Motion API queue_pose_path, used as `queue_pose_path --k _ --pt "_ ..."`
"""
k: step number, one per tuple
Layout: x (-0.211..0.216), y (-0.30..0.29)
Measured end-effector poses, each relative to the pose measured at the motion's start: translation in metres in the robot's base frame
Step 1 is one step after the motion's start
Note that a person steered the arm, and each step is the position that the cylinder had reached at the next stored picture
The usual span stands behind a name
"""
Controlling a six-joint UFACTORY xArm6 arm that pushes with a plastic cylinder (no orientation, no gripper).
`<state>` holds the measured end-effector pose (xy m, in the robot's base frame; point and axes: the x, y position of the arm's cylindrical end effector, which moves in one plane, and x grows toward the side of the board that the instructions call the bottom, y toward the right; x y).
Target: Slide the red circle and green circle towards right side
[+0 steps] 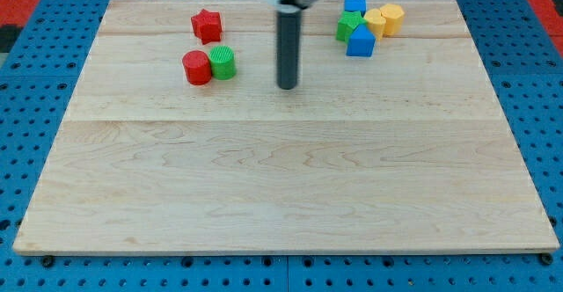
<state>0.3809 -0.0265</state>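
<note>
The red circle (197, 68) and the green circle (223, 63) stand touching side by side in the board's upper left, red on the left. My tip (288, 86) rests on the wooden board (281, 178), to the right of the green circle and a little lower, with a clear gap between them. The dark rod rises from the tip to the view's top.
A red star (207, 25) lies above the two circles. At the upper right is a cluster: a blue block (355, 5), a green block (348, 25), a blue block (360, 41), and two yellow blocks (375, 21) (392, 17).
</note>
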Motion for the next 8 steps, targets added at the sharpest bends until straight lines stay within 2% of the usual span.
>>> queue_pose_path --k 1,2,5,8 --pt "0.005 -0.075" --pt "0.005 -0.12" --pt "-0.009 -0.137" --pt "-0.023 -0.093"
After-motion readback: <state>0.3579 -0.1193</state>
